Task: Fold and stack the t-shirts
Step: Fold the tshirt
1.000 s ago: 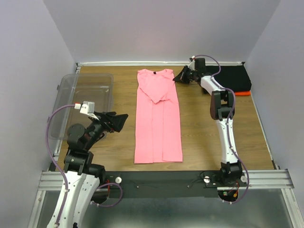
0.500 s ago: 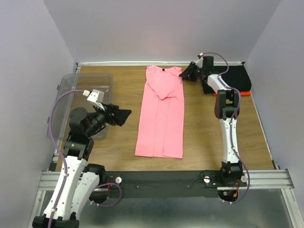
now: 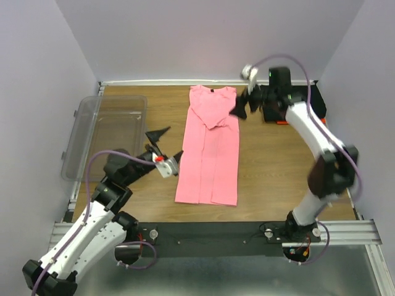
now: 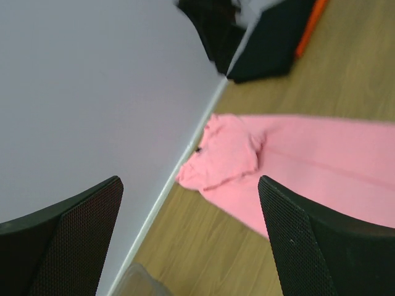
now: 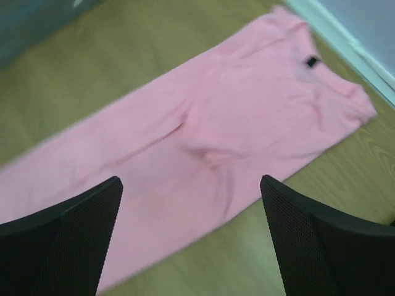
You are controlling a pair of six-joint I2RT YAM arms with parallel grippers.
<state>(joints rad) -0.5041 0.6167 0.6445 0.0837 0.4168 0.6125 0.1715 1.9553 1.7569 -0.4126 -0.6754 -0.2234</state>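
The bright pink t-shirt lies flat in a long narrow strip down the middle of the table, collar at the far end and one sleeve folded in. The right wrist view shows this pink t-shirt spread below my right gripper. My right gripper hangs open above its top right edge, holding nothing. My left gripper is open just left of the strip, above bare wood. The black t-shirt sits at the back right, partly hidden by the right arm, with a sliver of the orange-red one under it.
A clear plastic tub stands at the left side of the table. The back wall rail and side walls close in the wooden table. The left wrist view shows the tub's corner low in frame.
My right gripper has opened, let go of the pink shirt's top right edge and lifted. The shirt shifted slightly right. My left arm swung in toward the strip's left side.
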